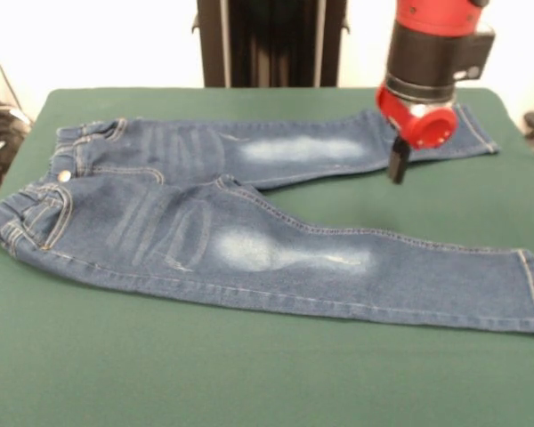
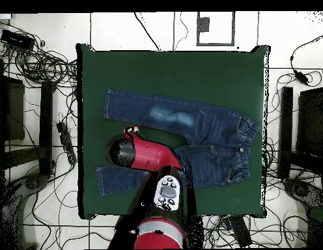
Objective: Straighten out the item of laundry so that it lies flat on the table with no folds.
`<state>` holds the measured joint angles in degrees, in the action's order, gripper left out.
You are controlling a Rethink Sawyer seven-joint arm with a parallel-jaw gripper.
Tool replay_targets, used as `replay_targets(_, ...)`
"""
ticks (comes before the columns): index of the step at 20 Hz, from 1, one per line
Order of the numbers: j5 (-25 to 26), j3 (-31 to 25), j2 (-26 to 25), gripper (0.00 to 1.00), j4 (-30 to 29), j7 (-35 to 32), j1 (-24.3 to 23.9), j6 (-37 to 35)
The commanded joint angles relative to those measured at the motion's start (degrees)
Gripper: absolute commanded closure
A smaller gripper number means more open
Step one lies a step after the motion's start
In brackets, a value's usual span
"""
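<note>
While the jeans (image 1: 249,240) lie spread across the middle of the table (image 1: 249,382) in the front view, the waistband sits at the left of the frame and both legs run toward the right. Each leg shows a whitish faded patch on the thigh; the lower leg reaches the right edge of the frame, and the upper leg ends near the table's upper right corner. A brass button (image 1: 64,176) shows at the waist. Seams look slightly rumpled near the waistband. The gripper (image 1: 398,165) hangs at the upper right, over the bare table between the two legs; only one dark tip shows below the red wrist, so I cannot tell how its fingers stand.
</note>
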<state>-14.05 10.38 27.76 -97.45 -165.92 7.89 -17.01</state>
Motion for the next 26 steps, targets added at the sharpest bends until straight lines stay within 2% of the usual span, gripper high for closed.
replay_targets(1,5.48,0.53,-0.17,1.00,10.34,6.84,-3.74,-9.53)
replay_targets(4,9.25,-2.35,1.66,1.00,10.42,11.99,-8.16,-11.42)
replay_targets(10,16.46,-9.68,6.07,1.00,9.77,21.75,-19.91,-19.02)
replay_targets(17,25.83,-16.95,7.54,1.00,9.36,32.22,-36.03,-20.34)
replay_targets(21,28.25,-20.79,8.15,1.00,5.59,34.43,-42.72,-20.15)
replay_targets(26,30.16,-23.47,9.67,1.00,-1.34,33.21,-46.16,-15.78)
